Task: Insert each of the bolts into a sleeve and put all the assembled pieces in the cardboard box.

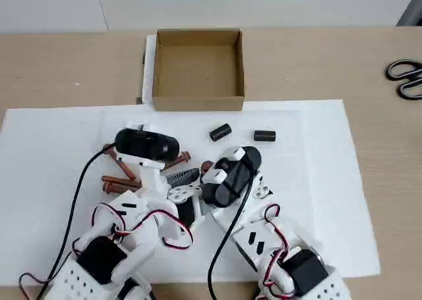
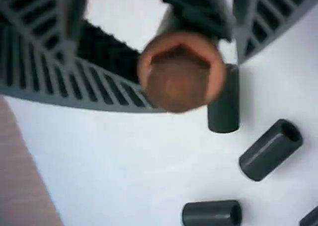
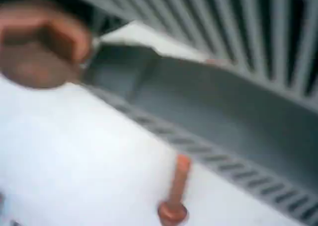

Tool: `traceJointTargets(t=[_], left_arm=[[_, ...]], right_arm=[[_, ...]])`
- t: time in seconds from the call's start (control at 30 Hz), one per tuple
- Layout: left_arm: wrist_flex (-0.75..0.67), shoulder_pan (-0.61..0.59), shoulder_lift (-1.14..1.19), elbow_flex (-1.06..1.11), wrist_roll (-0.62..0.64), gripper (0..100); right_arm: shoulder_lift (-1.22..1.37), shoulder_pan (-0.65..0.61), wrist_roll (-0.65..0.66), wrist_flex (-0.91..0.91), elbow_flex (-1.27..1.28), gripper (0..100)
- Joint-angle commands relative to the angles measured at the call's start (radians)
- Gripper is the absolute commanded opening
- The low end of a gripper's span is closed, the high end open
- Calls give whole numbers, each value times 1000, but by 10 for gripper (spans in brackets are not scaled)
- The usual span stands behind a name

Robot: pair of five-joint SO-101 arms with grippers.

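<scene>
Table [image 1: 316, 62]: light wood, it carries all the other things.
Paper sheet [image 1: 316, 181]: white and large, lying flat on the near and middle part of the table.
Scissors [image 1: 405, 79]: dark handles, on bare wood at the far right edge, apart from the paper sheet.

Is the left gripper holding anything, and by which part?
No, its fingers are open, and the bolt between them is held by the right gripper; the hex head sticks out free toward the wrist camera.
</scene>
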Motion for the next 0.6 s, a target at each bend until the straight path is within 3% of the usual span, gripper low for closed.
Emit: traceJointTargets(t=[0.0, 0.2, 0.47, 0.57], left_arm=[[14, 21, -3, -5, -5, 239], [5, -2, -3, -10, -43, 239], [-71, -161, 2, -91, -140, 235], [-103, -226, 2, -107, -160, 190]], right_arm=[[-15, 2, -3, -12, -25, 2], [-15, 2, -5, -7, -20, 2], [-13, 7, -8, -5, 5, 2], [-15, 8, -8, -7, 21, 2]])
